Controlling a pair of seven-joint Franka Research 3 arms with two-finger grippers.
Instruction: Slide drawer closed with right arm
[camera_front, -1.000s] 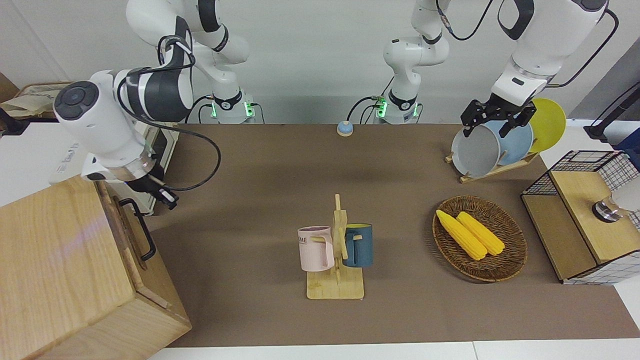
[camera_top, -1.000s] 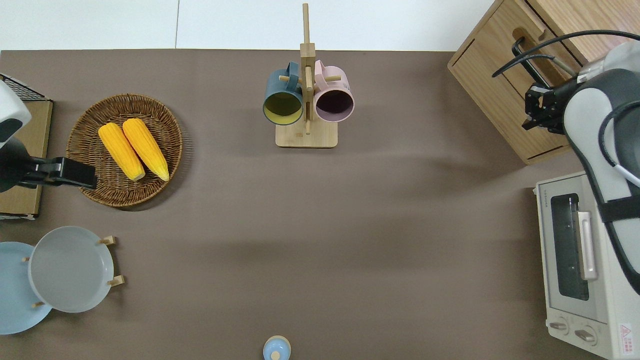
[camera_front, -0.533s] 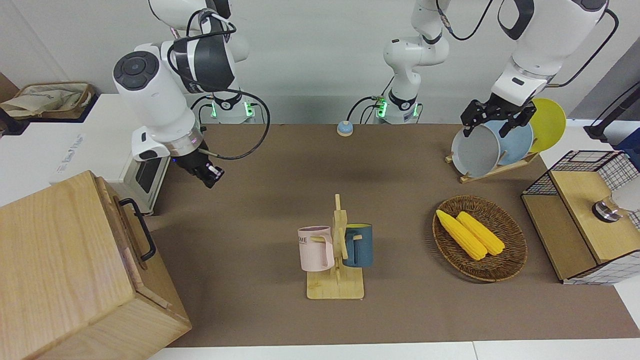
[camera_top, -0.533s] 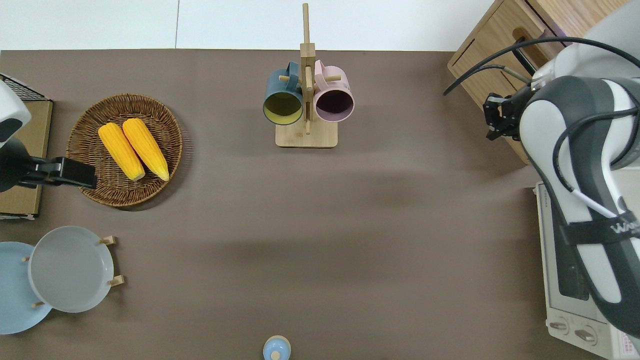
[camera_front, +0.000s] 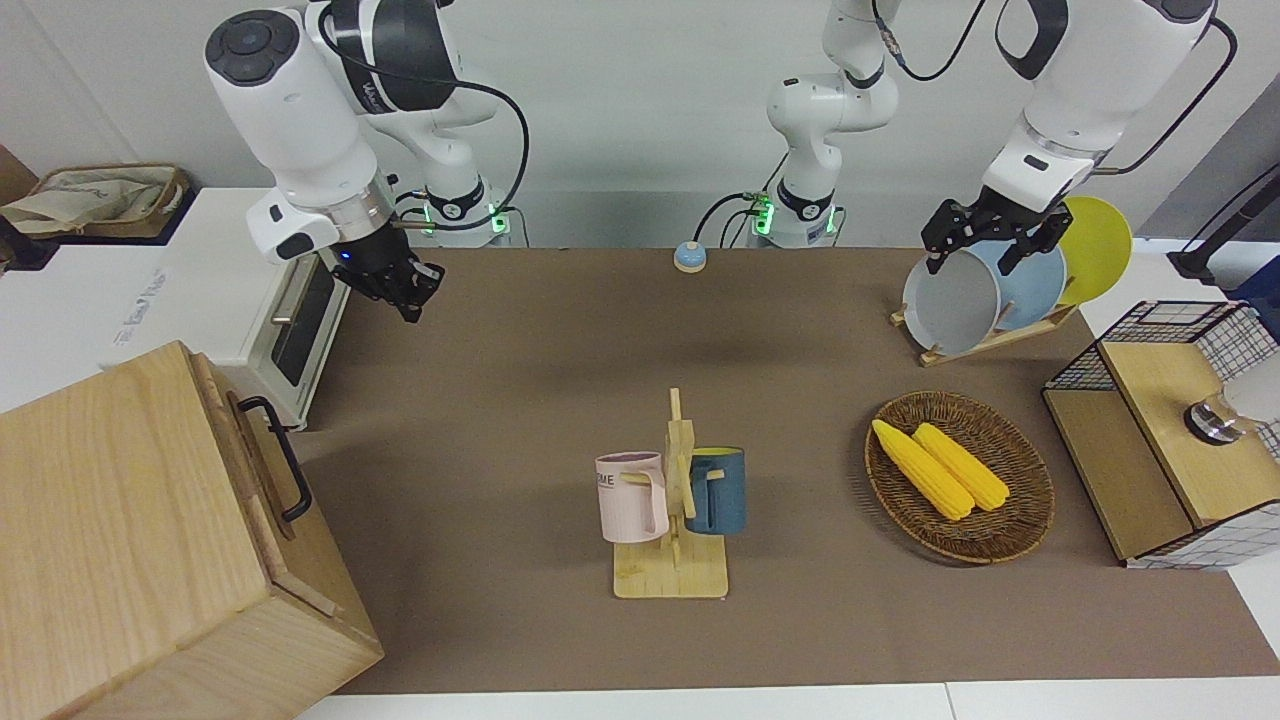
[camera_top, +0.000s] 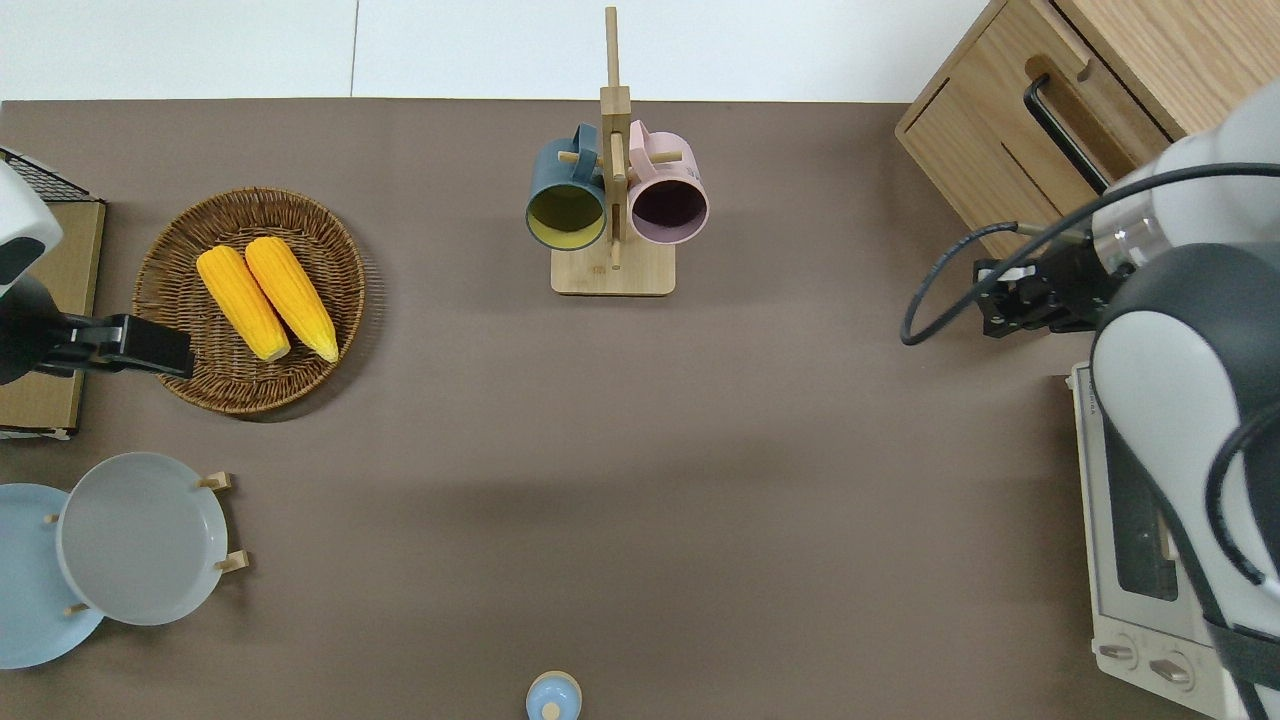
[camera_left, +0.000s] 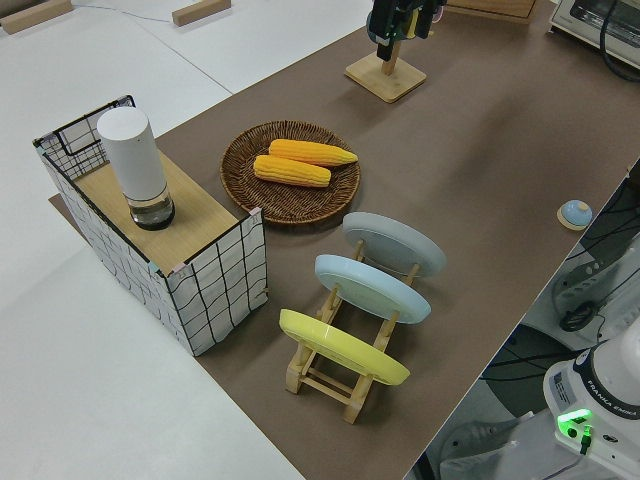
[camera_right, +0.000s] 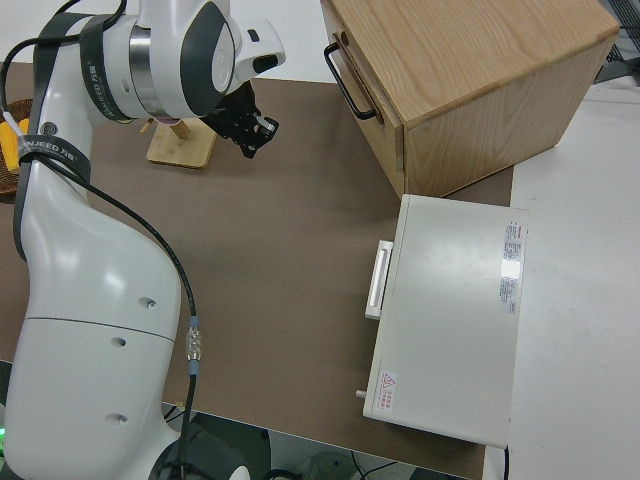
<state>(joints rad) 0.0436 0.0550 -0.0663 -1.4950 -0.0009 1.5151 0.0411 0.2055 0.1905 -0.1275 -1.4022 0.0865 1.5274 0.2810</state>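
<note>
The drawer (camera_front: 262, 470) sits in the top of the pale wood cabinet (camera_front: 120, 540) at the right arm's end of the table. Its front lies flush with the cabinet face (camera_top: 1010, 170). Nothing touches its black loop handle (camera_top: 1062, 132). My right gripper (camera_front: 408, 290) hangs in the air off the cabinet. From overhead the right gripper (camera_top: 995, 300) is over the brown mat, between the cabinet's nearer corner and the oven. In the right side view it (camera_right: 256, 133) is well clear of the handle (camera_right: 345, 82). The left arm is parked, its gripper (camera_front: 970, 262) open.
A white oven (camera_top: 1150, 520) stands beside the cabinet, nearer to the robots. A mug rack (camera_front: 672, 520) with two mugs stands mid-table. Toward the left arm's end are a corn basket (camera_front: 1030, 500), a plate rack (camera_front: 960, 345) and a wire box (camera_front: 1150, 450).
My right gripper has drawn away from the drawer front, risen, and moved toward the robots and the table's middle. The drawer and handle look the same. The left arm has not moved.
</note>
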